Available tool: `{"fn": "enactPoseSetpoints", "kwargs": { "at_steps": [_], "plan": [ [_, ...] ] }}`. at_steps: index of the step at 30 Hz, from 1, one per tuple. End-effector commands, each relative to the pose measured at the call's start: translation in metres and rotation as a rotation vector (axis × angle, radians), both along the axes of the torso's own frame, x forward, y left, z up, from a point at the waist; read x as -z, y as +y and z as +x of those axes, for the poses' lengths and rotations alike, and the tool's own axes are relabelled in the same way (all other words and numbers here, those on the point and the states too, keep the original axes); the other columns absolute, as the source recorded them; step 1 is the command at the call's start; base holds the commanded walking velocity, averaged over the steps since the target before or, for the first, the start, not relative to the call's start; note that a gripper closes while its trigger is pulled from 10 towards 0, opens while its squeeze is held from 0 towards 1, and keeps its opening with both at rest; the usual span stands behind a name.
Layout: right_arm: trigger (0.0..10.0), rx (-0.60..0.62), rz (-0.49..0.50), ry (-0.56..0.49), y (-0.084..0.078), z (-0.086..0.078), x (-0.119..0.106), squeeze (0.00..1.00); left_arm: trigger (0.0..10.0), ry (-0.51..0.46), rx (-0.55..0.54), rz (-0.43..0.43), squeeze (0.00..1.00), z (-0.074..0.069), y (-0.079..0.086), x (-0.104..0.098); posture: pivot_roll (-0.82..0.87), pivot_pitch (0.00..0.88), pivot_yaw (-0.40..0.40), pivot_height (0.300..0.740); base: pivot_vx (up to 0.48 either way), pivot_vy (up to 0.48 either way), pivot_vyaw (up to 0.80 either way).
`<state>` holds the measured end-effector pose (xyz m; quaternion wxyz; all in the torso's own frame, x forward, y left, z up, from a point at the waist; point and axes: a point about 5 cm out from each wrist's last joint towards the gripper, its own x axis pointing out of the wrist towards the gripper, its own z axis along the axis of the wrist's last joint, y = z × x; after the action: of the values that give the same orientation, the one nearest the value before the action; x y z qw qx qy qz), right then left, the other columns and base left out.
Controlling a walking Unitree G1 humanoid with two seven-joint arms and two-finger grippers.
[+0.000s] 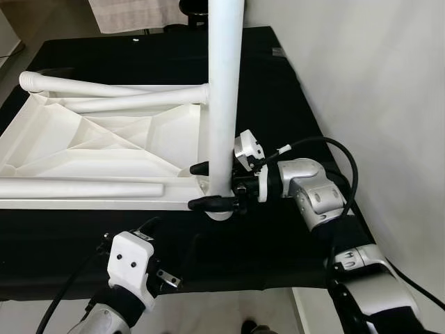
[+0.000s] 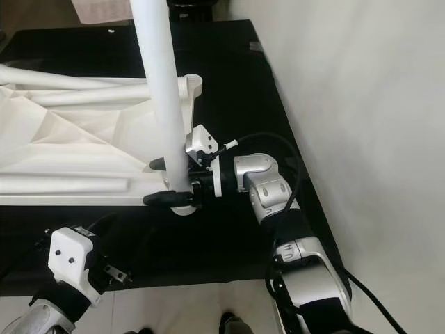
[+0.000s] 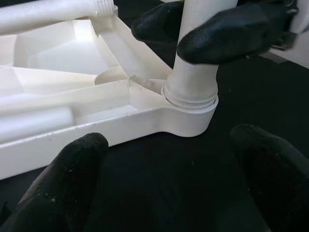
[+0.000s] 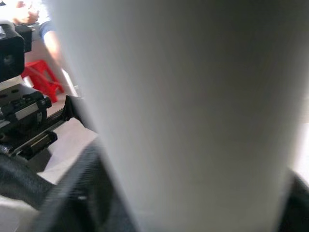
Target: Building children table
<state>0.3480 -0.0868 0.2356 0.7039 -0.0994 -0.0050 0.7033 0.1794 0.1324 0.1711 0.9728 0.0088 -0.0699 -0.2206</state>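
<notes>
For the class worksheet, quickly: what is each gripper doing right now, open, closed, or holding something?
Left gripper: open, holding nothing, near the tabletop's corner socket.
Right gripper: closed on the upright white table leg.

Cut off, hidden and blurred
The upright leg (image 1: 226, 83) runs off the top edge; the tabletop (image 1: 90, 139) runs off the left; the right wrist view of the leg is blurred
</notes>
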Motion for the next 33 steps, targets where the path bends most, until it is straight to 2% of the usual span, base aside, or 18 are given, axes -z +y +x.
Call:
{"fn": "enactPoseSetpoints", "kwargs": {
  "at_steps": [1,5,7,12,15,16,17,18,19,20,21,22,24,25,30,31,32,33],
  "plan": [
    [0.0,-0.039,0.010,0.015,-0.001,-0.003,0.003,0.00,10.0,0.025,0.014,0.017,0.00,-0.004,-0.001,0.002,0.06,0.304,-0.012,0.740,0.000,0.000,0.00],
    [0.0,-0.026,0.024,0.012,-0.004,-0.003,0.005,0.00,10.0,0.026,0.015,0.014,0.00,-0.005,-0.002,0.003,0.04,0.293,-0.022,0.740,0.000,0.000,0.00],
    [0.0,0.054,0.060,-0.013,-0.015,-0.004,0.007,0.00,10.0,0.026,0.018,0.002,0.00,-0.004,-0.005,0.003,0.02,0.285,-0.031,0.740,0.000,0.000,0.00],
    [0.0,0.192,0.086,-0.044,-0.025,-0.009,0.010,0.00,10.0,0.025,0.019,-0.002,0.00,-0.003,-0.005,0.004,0.01,0.276,-0.030,0.740,0.000,0.000,0.00],
    [0.0,0.224,0.092,-0.049,-0.027,-0.011,0.011,0.00,10.0,0.025,0.019,-0.003,0.00,-0.002,-0.005,0.004,0.01,0.276,-0.030,0.740,0.000,0.000,0.00],
    [0.0,0.382,0.105,0.008,-0.025,-0.022,0.026,0.00,10.0,0.023,0.021,-0.004,0.00,-0.001,-0.005,0.004,-0.02,0.259,-0.048,0.740,0.000,0.000,0.00],
    [0.0,0.382,0.105,0.008,-0.025,-0.022,0.026,0.00,10.0,0.023,0.021,-0.004,0.00,-0.001,-0.005,0.004,-0.02,0.259,-0.048,0.740,0.000,0.000,0.00],
    [0.0,0.688,0.023,0.011,-0.025,-0.031,0.048,0.00,10.0,0.019,0.021,-0.004,0.00,0.002,-0.004,0.005,-0.03,0.254,-0.045,0.740,0.000,0.000,0.00],
    [0.0,0.950,-0.037,0.037,-0.026,-0.052,0.066,0.00,10.0,0.013,0.020,-0.005,0.00,0.005,-0.003,0.005,-0.05,0.245,-0.037,0.740,0.000,0.000,0.00],
    [0.0,0.950,-0.037,0.037,-0.026,-0.052,0.066,0.00,10.0,0.013,0.020,-0.005,0.00,0.005,-0.003,0.005,-0.05,0.245,-0.037,0.740,0.000,0.000,0.00],
    [0.0,1.098,-0.046,0.035,-0.023,-0.068,0.071,0.00,10.0,0.008,0.019,-0.005,0.00,0.009,-0.003,0.005,-0.05,0.229,-0.030,0.740,0.000,0.000,0.00],
    [0.0,1.148,-0.040,0.030,-0.019,-0.075,0.071,0.00,10.0,0.005,0.018,-0.005,0.00,0.011,-0.002,0.006,-0.05,0.225,-0.027,0.740,0.000,0.000,0.00],
    [0.0,1.135,-0.024,0.027,-0.013,-0.074,0.069,0.00,10.0,0.004,0.016,-0.004,0.00,0.014,-0.002,0.008,-0.06,0.195,-0.019,0.740,0.000,0.000,0.00],
    [0.0,1.108,-0.008,0.017,-0.009,-0.064,0.067,0.00,10.0,0.005,0.013,-0.005,0.00,0.017,-0.002,0.009,-0.05,0.184,-0.020,0.740,0.000,0.000,0.00],
    [0.0,1.081,0.045,0.037,0.000,-0.046,0.063,0.00,10.0,0.002,-0.004,-0.003,0.00,0.020,0.000,0.011,-0.05,0.167,-0.019,0.740,0.000,0.000,0.00],
    [5.5,1.060,0.061,0.051,0.003,-0.044,0.062,0.00,10.0,-0.001,-0.013,-0.002,0.00,0.020,0.001,0.011,-0.05,0.167,-0.019,0.740,0.000,0.000,0.00],
    [10.0,1.040,0.070,0.068,0.008,-0.045,0.061,0.00,10.0,-0.003,-0.021,-0.001,0.00,0.020,0.001,0.012,-0.05,0.160,-0.019,0.740,0.000,0.000,0.00],
    [10.0,1.040,0.070,0.068,0.008,-0.045,0.061,0.00,10.0,-0.003,-0.021,-0.001,0.00,0.020,0.001,0.012,-0.05,0.160,-0.019,0.740,0.000,0.000,0.00]
  ]
}}
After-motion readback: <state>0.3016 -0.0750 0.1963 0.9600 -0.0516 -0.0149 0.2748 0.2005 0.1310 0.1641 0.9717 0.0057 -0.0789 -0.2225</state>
